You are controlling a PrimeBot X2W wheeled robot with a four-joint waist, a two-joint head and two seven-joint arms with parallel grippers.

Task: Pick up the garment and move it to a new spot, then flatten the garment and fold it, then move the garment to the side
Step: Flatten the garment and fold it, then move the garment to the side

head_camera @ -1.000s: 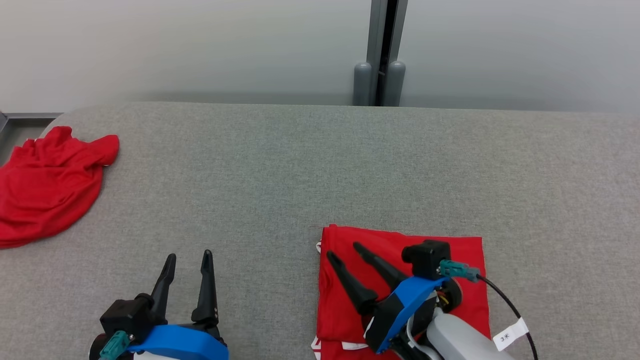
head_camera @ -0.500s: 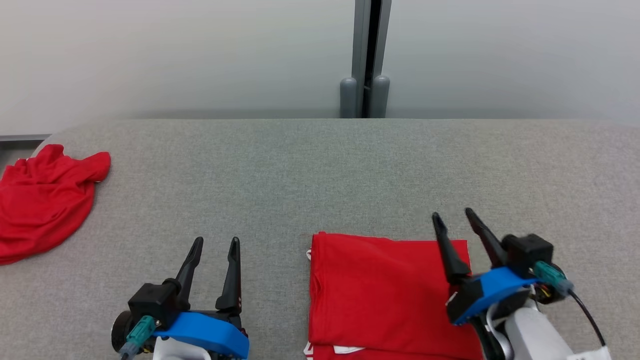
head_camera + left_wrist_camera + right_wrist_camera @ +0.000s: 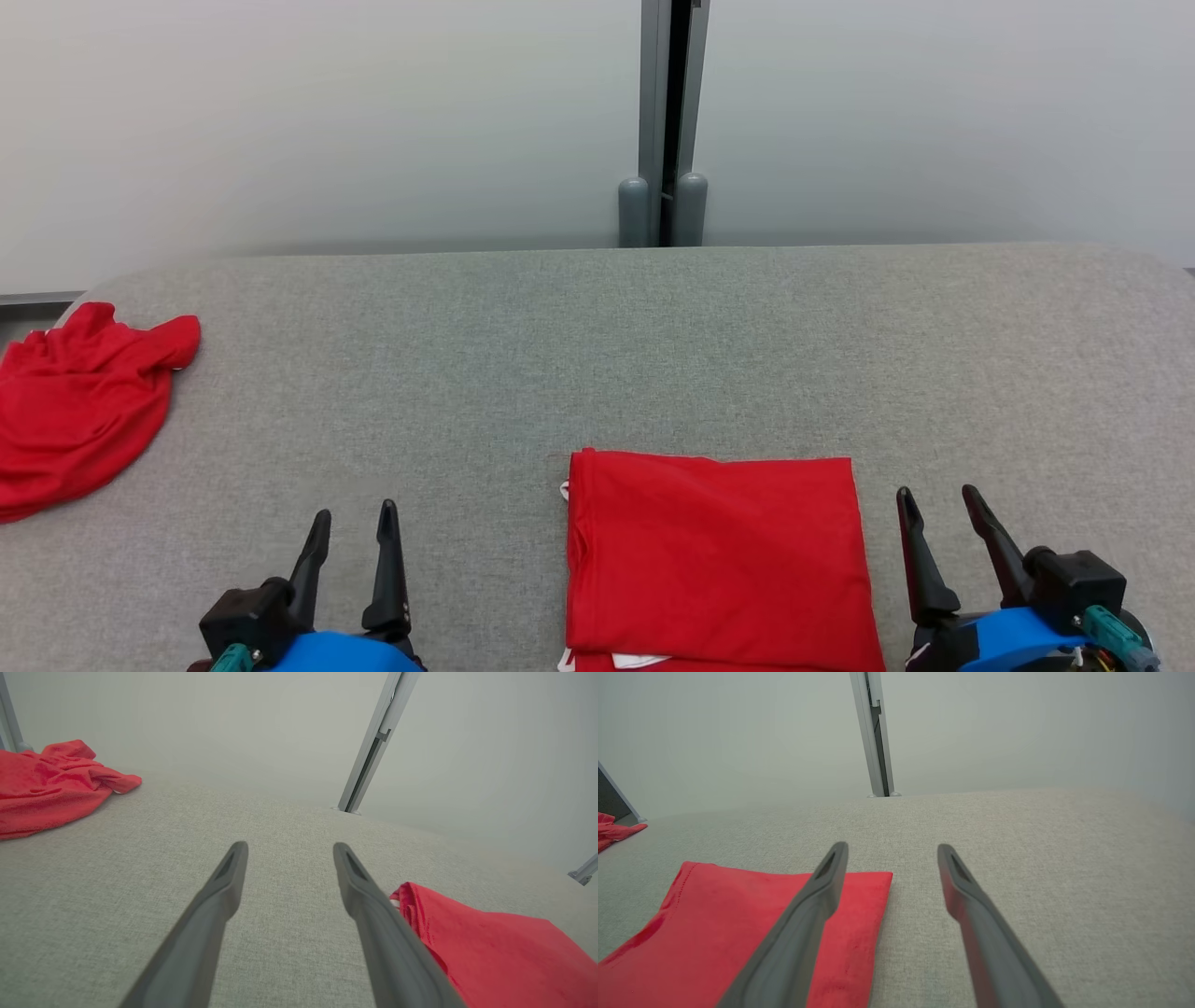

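The left tool (image 3: 355, 511) and the right tool (image 3: 935, 492) both stand with fingers spread wide, holding nothing, low over the grey surface (image 3: 597, 355). Between the 2, just beside the right tool, the folded red garment (image 3: 714, 551) lies flat as a neat rectangle. A crumpled red garment (image 3: 75, 411) lies well apart at the surface's left end.

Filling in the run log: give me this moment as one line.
left gripper: open, empty | right gripper: open, empty | folded red garment: flat on table, between grippers | crumpled red garment: table's left edge
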